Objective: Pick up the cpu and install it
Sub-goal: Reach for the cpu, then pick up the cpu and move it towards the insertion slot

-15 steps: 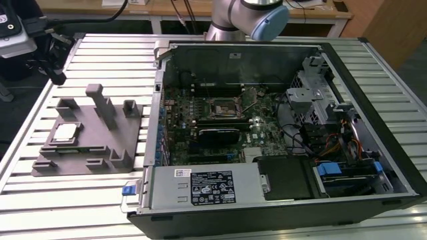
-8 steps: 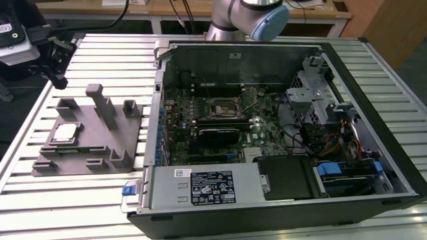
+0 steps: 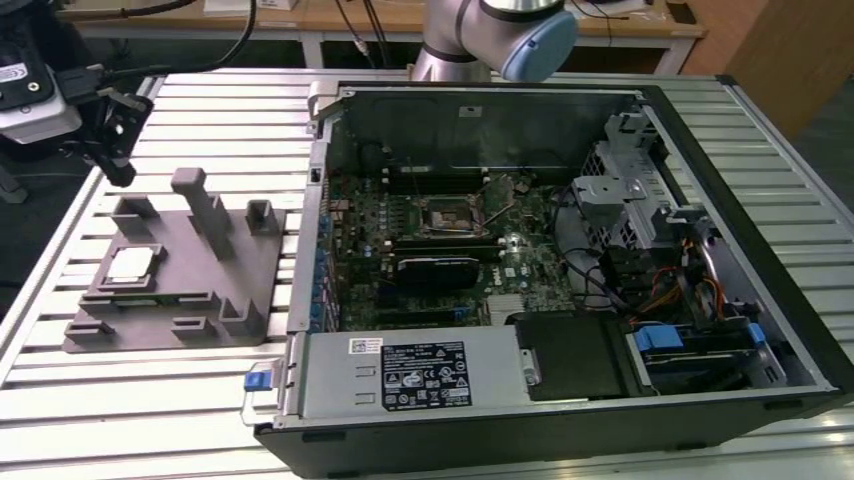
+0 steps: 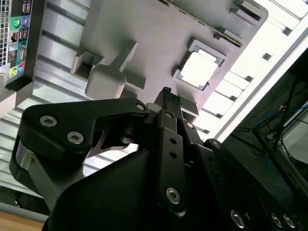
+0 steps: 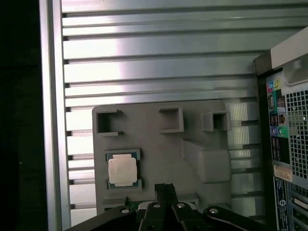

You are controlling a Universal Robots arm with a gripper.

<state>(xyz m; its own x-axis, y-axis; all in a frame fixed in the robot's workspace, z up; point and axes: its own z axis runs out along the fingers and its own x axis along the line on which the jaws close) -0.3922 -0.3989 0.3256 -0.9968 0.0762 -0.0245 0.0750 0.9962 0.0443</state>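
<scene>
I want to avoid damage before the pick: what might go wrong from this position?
The gripper appears offset from the cpu; descending here, it might strike the raised block of the grey fixture.
The cpu is thin and sits framed in a recess, so a grasp may slip.
The socket lies inside the open case near cables, so clearance looks tight.

Slatted metal table (image 3: 134, 400), wooden bench (image 3: 641, 28) behind
</scene>
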